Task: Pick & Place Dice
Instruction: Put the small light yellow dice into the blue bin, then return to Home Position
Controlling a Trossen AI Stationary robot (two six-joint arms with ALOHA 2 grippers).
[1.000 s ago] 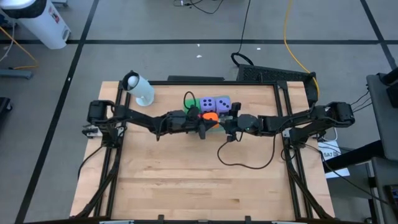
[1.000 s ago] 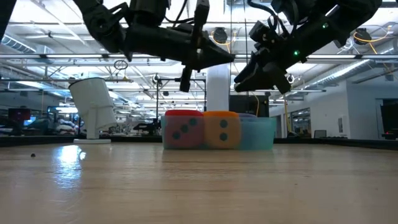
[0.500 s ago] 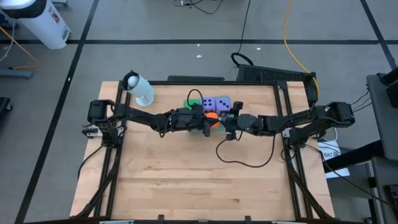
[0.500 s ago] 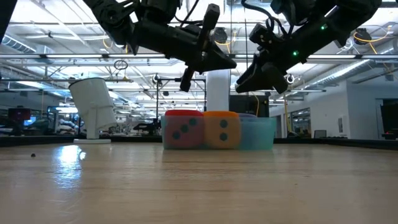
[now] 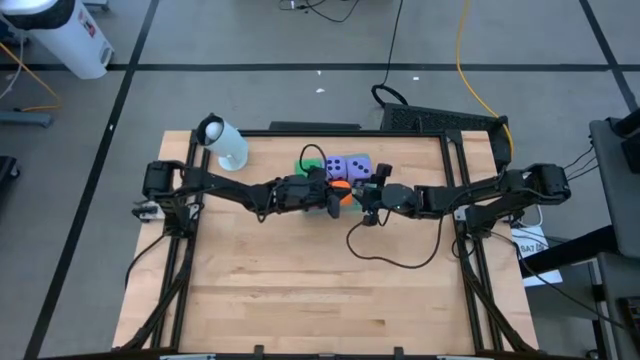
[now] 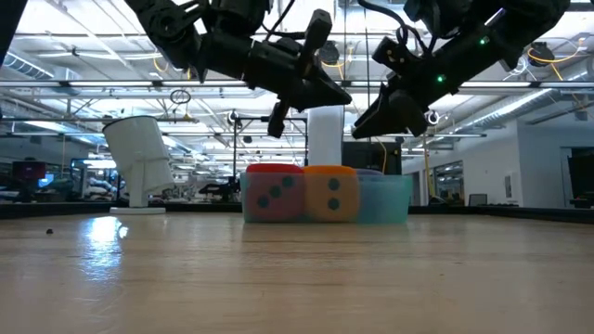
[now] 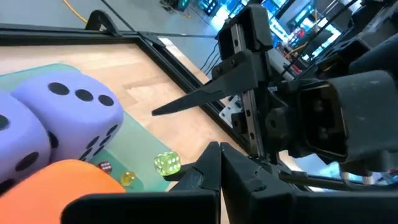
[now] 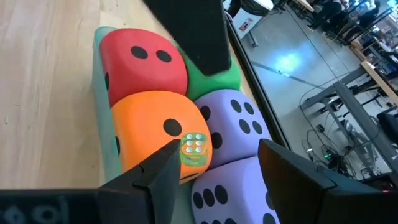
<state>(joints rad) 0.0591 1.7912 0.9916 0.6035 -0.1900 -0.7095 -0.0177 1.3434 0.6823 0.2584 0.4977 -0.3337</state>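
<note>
Five soft dice sit packed in a pale teal tray [image 8: 97, 74] toward the table's far edge: red [image 8: 140, 62], orange [image 8: 149, 124], green [image 8: 214, 84] and two purple [image 8: 233, 121] [image 8: 224, 193]. A tiny translucent yellow-green die [image 8: 194, 149] shows against the orange one; what it rests on I cannot tell. My left gripper [image 5: 333, 205] [image 7: 221, 168] hovers shut over the tray's near left side. My right gripper [image 5: 366, 200] [image 8: 217, 168] hovers open at the near right side, facing it. In the low view both hang clear above the dice [image 6: 331, 195].
A white cup [image 5: 225, 142] stands near the far left corner. A black cable [image 5: 390, 262] loops on the wood below the right arm. Dark frame rails [image 5: 455, 200] border the table. Bare wood [image 5: 300, 300] spreads across the near half.
My left gripper has moved slightly toward the tray and the right gripper, and it has turned about its wrist and tipped. The right gripper has turned slightly, nearly in place, and the soft dice have kept still.
</note>
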